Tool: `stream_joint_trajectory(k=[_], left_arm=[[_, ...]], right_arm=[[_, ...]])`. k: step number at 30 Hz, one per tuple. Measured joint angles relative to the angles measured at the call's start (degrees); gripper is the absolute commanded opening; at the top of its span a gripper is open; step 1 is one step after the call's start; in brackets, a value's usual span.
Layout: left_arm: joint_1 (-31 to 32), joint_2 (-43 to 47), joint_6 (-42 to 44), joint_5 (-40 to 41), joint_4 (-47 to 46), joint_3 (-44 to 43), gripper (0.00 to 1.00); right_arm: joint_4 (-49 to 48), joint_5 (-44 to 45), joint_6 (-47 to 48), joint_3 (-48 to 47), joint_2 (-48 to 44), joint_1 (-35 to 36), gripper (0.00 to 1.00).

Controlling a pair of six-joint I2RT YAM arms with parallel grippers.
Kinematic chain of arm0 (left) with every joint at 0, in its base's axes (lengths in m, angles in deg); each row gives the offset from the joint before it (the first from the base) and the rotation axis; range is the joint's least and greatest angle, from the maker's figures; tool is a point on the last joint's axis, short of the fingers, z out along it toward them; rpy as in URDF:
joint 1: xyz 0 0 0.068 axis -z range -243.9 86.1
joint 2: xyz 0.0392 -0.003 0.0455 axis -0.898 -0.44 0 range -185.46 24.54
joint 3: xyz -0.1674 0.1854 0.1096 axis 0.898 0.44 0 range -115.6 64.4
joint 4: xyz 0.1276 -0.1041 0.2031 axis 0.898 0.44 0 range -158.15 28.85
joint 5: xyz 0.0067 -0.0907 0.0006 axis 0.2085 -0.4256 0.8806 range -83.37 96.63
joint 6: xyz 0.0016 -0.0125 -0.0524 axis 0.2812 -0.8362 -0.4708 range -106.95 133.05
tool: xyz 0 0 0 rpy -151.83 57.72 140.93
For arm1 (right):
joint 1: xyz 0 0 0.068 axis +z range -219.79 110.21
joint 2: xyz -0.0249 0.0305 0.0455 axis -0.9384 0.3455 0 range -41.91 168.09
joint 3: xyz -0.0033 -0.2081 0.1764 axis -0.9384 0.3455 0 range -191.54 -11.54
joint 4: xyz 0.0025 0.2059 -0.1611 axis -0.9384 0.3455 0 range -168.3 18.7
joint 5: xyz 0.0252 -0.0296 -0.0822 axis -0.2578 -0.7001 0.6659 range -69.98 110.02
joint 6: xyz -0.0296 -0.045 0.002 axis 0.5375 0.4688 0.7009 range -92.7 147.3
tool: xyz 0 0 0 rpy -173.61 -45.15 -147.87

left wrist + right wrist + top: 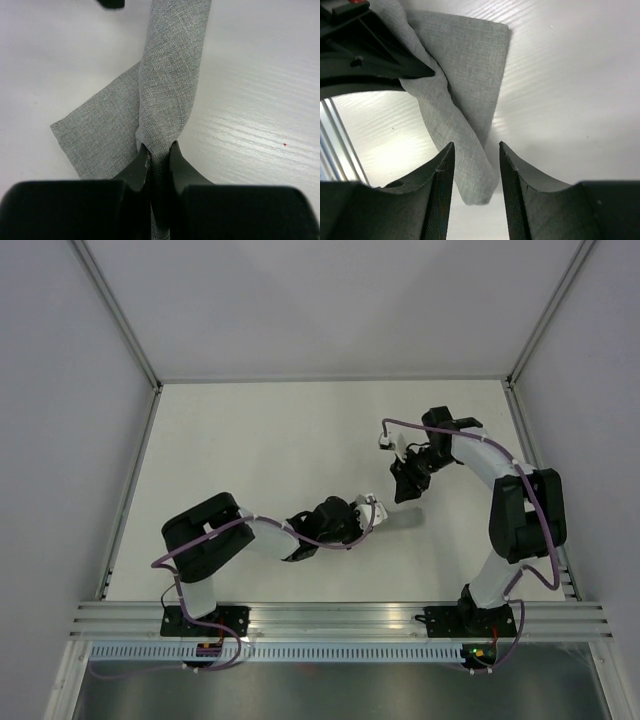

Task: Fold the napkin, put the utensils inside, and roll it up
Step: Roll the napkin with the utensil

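The grey napkin [170,75] is gathered into a twisted strip, with one flat flap lying on the white table. My left gripper [159,150] is shut on the strip partway along. In the right wrist view the napkin [465,115] runs from the left gripper's black body [365,55] down toward my right gripper's [476,147] jaws, which are open and hovering above its rounded end. In the top view the left gripper [365,510] and right gripper [405,488] sit close together mid-table; the cloth barely shows there. No utensils are in view.
The white table [280,440] is bounded by grey walls with metal corner posts [120,310] at the back. An aluminium rail [330,618] carrying both arm bases runs along the near edge.
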Motion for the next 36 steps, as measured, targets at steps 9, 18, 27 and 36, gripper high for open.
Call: stream_joint_trajectory(k=[9, 18, 27, 36], left_arm=[[-5.70, 0.11, -6.73, -12.02, 0.28, 0.15, 0.02], [-9.40, -0.57, -9.53, -21.81, 4.48, -1.73, 0.02], [-11.69, -4.33, -10.64, -29.86, 11.91, -8.50, 0.02], [-12.57, -5.49, -10.60, -32.74, 16.15, -11.37, 0.02]], right_arm=[[-17.29, 0.24, 0.02, 23.78, -23.74, -1.27, 0.59], [-30.25, 3.10, 1.64, 33.90, -33.09, 3.67, 0.59], [-37.99, 11.19, 2.69, 41.92, -33.94, 16.98, 0.59], [-42.93, 17.18, 3.91, 43.28, -31.74, 22.34, 0.57]])
